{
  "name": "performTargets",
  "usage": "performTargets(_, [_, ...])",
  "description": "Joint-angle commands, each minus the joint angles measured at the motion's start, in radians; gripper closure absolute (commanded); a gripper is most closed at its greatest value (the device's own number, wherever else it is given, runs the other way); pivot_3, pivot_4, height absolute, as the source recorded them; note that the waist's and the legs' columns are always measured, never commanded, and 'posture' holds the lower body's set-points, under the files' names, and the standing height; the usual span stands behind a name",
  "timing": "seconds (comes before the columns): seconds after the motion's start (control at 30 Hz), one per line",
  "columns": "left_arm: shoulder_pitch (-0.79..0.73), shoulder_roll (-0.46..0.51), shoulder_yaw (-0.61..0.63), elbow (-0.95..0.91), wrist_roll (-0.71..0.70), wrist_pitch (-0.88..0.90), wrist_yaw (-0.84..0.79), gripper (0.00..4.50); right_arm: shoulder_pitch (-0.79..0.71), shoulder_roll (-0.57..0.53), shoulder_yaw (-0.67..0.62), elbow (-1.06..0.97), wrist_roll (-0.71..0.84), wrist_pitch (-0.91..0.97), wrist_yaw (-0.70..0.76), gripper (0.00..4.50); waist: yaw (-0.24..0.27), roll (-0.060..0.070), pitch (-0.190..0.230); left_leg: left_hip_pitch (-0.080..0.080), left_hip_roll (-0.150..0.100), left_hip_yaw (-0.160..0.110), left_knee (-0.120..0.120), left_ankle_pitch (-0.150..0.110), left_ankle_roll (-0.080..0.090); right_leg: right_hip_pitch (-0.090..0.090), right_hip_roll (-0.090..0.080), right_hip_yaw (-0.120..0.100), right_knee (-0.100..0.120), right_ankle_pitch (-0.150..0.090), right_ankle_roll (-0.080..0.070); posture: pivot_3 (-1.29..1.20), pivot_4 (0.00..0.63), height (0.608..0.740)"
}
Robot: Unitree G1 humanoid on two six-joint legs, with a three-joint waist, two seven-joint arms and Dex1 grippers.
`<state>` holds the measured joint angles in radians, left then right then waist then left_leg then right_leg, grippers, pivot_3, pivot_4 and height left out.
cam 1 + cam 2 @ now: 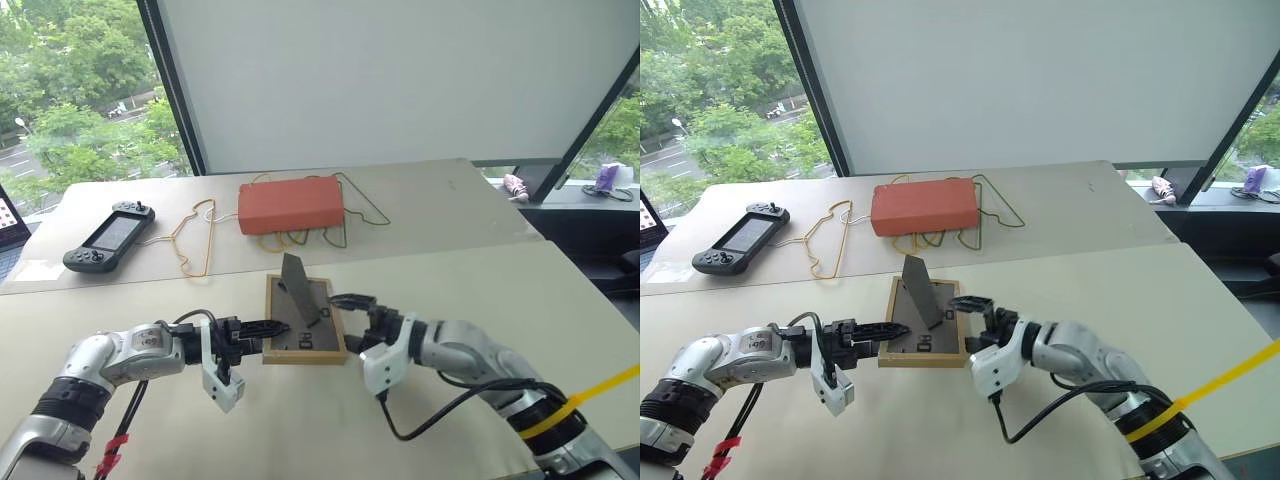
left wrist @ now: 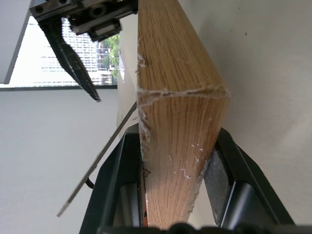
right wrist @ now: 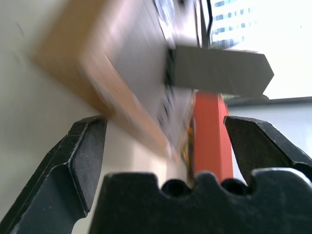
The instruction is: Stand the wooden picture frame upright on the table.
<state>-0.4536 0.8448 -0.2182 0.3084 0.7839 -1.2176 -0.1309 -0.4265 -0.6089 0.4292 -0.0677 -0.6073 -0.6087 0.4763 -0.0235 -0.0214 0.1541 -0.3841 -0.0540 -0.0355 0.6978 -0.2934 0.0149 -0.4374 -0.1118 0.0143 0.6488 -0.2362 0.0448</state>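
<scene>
frame: wooden picture frame (image 1: pixel 303 320) held back-side up above the table (image 1: pixel 470 300), near the front edge, between the two grippers
stand: fold-out stand (image 1: pixel 297 289) sticking up off the dark back, already swung open
left gripper: left gripper (image 1: pixel 262 327) clamping the frame's left wooden edge; left wrist view showing both fingers (image 2: pixel 119 180) squeezing the wood
right gripper: right gripper (image 1: pixel 352 318) hovering just beside the frame's right edge, jaws spread wide, gripping nothing; right wrist view showing the frame corner and stand between the spread fingers (image 3: pixel 83 156), not touching as far as I can tell
done: stand is out, left side is being held
left: frame is not upright yet; judging it needs tipping up onto its bottom edge and stand, then both grippers letting go
progress: roughly mid-task, judging by the pose
risk: frame could pivot or slip in a one-sided grip while being tipped
clutter: orange-red flat box (image 1: pixel 290 205), wire hangers (image 1: pixel 195 240), handheld game console (image 1: pixel 108 238) sitting further back, well apart from the frame
</scene>
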Motion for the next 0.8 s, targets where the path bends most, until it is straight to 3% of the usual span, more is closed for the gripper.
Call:
performTargets(0.03, [-0.014,0.006,0.014,-0.027,-0.051,0.006,0.006,3.34,-0.01,0.001,-0.009,-0.003,0.007,-0.036,-0.013,0.07,0.0,0.0,0.0,0.0,0.0,0.0,0.0,0.0,0.0,0.0,0.0,0.0,0.0,0.0,0.0,0.0,0.15,0.74])
performTargets(0.37, [0.005,0.011,0.009,-0.043,-0.075,0.025,-0.017,3.34,0.003,-0.006,-0.066,-0.014,0.014,-0.026,-0.047,2.93,0.001,0.0,0.0,0.001,0.0,0.001,0.0,0.0,0.0,0.001,0.0,0.0,0.0,0.0,0.0,0.0,0.15,0.74])
performTargets(0.47, [0.003,0.01,0.002,-0.04,-0.098,0.041,-0.026,3.34,0.004,-0.006,-0.088,-0.043,0.044,-0.016,-0.044,3.24,0.002,0.0,0.0,0.001,0.0,0.001,0.0,0.0,0.0,0.001,0.0,0.0,0.0,0.0,0.0,0.0,0.15,0.74])
performTargets(0.57, [-0.004,0.007,-0.013,-0.03,-0.187,0.059,-0.058,3.34,-0.005,-0.017,-0.114,-0.078,0.084,-0.001,-0.024,3.24,0.002,0.0,0.0,0.001,0.0,0.001,0.0,0.0,0.001,0.001,0.0,0.0,0.0,0.0,0.0,0.0,0.15,0.74])
performTargets(0.63, [-0.006,0.005,-0.02,-0.033,-0.262,0.081,-0.087,2.34,-0.009,-0.023,-0.129,-0.09,0.1,0.008,-0.012,3.24,0.002,0.0,0.0,0.001,0.0,0.001,0.0,0.0,0.001,0.001,0.0,0.0,0.0,0.0,0.0,0.0,0.15,0.74])
performTargets(0.77, [0.025,0.006,0.016,-0.106,-0.362,0.12,-0.108,0.92,-0.004,-0.041,-0.179,-0.085,0.16,0.059,0.016,3.24,0.003,0.0,0.0,0.001,0.0,0.001,0.0,-0.001,0.001,0.001,0.0,0.001,0.0,0.0,0.0,0.0,0.15,0.74])
performTargets(0.8, [0.054,0.019,0.018,-0.142,-0.439,0.132,-0.121,0.92,-0.003,-0.049,-0.197,-0.083,0.2,0.084,0.035,3.24,0.003,0.0,0.0,0.001,0.0,0.001,0.0,-0.001,0.001,0.001,0.0,0.001,0.0,0.0,0.0,0.0,0.15,0.74])
